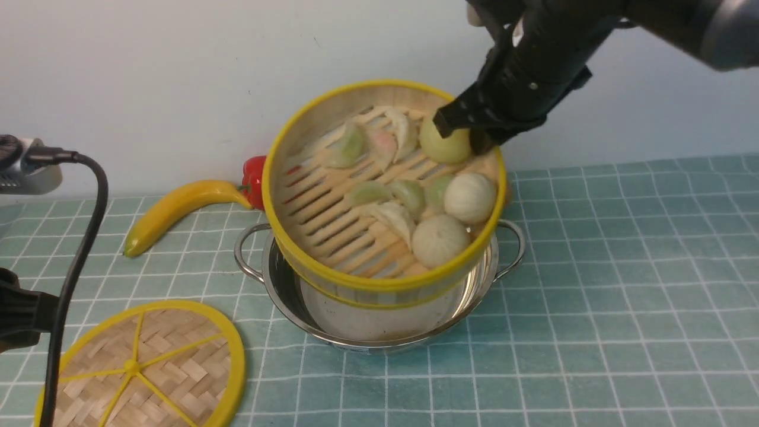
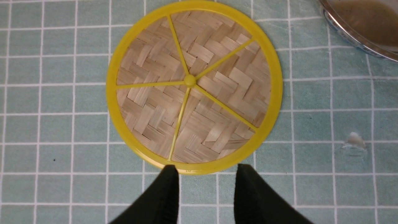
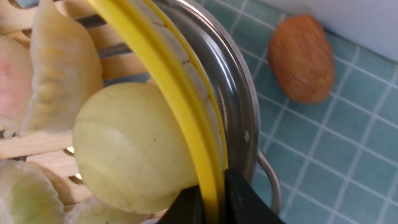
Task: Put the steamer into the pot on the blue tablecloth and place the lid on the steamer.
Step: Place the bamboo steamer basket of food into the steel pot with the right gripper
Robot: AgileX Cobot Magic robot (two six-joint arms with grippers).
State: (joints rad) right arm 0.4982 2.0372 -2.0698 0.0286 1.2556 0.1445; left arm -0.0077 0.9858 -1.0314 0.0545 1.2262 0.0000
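Observation:
The steamer, a yellow-rimmed bamboo basket holding several dumplings and buns, is tilted with its near side low, held above the pot. My right gripper is shut on the steamer's far rim; its wrist view shows both fingers clamping the yellow rim beside the pot's wall. The lid, a flat woven disc with yellow spokes, lies on the blue tablecloth at front left. My left gripper hovers open at the lid's edge.
A banana and a red pepper lie behind the pot on the left. A brown potato-like item lies behind the pot on the right. A black cable hangs at the left.

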